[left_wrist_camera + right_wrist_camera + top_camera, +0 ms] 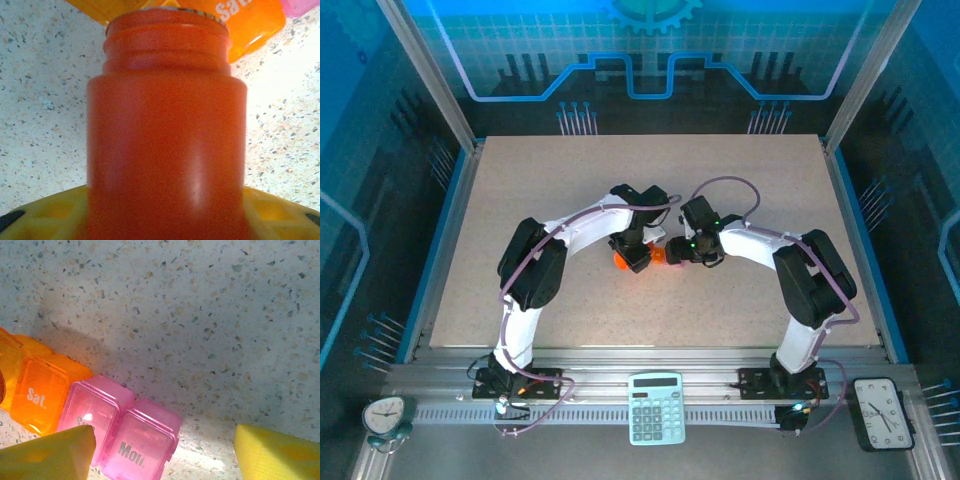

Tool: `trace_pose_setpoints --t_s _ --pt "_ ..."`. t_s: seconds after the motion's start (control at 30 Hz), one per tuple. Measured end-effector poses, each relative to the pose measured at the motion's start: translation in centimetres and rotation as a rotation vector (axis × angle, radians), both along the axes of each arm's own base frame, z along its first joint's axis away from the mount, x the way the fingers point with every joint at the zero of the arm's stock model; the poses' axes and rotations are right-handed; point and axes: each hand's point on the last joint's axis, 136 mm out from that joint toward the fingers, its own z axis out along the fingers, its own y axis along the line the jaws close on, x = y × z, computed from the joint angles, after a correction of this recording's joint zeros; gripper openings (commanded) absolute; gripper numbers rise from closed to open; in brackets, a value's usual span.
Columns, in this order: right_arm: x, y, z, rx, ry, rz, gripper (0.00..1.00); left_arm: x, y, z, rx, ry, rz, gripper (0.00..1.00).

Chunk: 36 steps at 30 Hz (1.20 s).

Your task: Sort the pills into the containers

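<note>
Containers (100, 415) partly between right end effector's (165, 457) jaws

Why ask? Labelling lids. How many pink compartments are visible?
2: one pink compartment beside the orange Sat. compartment, and the Mon. compartment next to it. More may be hidden.

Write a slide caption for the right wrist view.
Right gripper, jaws apart, at the pink end of the containers, lids marked Sat. and Mon., on speckled table.
</note>
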Motion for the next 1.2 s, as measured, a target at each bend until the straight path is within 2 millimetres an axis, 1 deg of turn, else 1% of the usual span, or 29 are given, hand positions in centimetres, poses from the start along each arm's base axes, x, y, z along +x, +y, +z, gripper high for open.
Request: trace_pose_setpoints --t_s 0.4,0.73,1.03,1.2 --pt "0.0 0.0 0.0 0.0 0.0 0.0 0.75 0.4 -0.38 0.22 0.018 -0.009 -0.026 0.03" --pt "0.02 0.0 0.02 -0.001 -0.001 0.0 0.75 0.24 -0.18 0.12 0.067 -0.019 -0.054 0.03" --pt "0.03 -0.01 0.01 -0.001 -0.001 0.0 0.75 0.87 -0.09 0.43 0.102 -0.041 -0.077 0.03" --pt "0.02 -0.01 0.01 -0.001 0.0 0.0 0.75 0.86 -0.17 0.49 0.121 -0.047 -0.094 0.03"
